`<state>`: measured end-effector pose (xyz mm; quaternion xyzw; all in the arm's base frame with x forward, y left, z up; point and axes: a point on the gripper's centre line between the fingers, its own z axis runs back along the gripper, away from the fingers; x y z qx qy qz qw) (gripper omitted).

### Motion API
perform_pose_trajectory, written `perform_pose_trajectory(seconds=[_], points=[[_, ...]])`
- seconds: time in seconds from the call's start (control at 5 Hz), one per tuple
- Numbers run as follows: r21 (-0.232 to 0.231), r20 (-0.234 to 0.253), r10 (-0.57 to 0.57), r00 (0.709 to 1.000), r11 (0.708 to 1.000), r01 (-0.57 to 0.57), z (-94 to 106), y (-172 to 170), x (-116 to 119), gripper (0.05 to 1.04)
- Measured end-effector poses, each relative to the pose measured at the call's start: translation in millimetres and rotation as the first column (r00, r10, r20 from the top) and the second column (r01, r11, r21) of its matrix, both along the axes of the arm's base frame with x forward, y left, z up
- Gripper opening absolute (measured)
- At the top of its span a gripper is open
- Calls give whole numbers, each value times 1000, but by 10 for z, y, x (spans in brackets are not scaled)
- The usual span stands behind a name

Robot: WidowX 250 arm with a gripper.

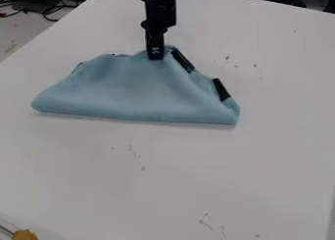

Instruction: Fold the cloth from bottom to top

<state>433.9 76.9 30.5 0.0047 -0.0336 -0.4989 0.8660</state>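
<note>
"What's nearest?"

"At the lower left corner, a lumpy orange-yellow object (25,235). Beside it spreads the flat white tabletop (163,185), with faint grey scuffs (208,222) on its near part."

"And the cloth?"

"Further back, a bit above the middle of the view and toward the left: a light blue fabric cloth (131,92), lying on the table. Its near edge is a long, nearly straight fold, rounded at the left corner and blunter at the right."

"How does the rest of it look?"

"Roughly like a low, wide hill. Soft creases run down from the peak, and the far edge is wavy. Two black strips (221,89) show along the right slope, one above the other, and there are small dark bits along the left of the top edge."

"Where's the gripper?"

"The black robotic gripper (155,55) points down at the cloth's peak, its tip against the fabric. Spread, pressed together or pinching cloth, I can't tell."

"Anything beyond?"

"Thin dark cables (49,11), at the upper left past the table's edge"
</note>
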Motion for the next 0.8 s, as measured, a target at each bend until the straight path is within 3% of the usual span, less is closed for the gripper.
perform_pose_trajectory(seconds=[0.2, 0.4, 0.6, 0.8], points=[[11, -3, 21, 1000, 1000, -21, 95, -1, -39, 785], [20, 15, 30, 999, 999, -31, 267, -91, -93, 998], [52, 33, 22, 999, 998, -24, 383, -278, -172, 1001], [31, 100, -2, 995, 1000, -1, 551, -458, -143, 1001]])
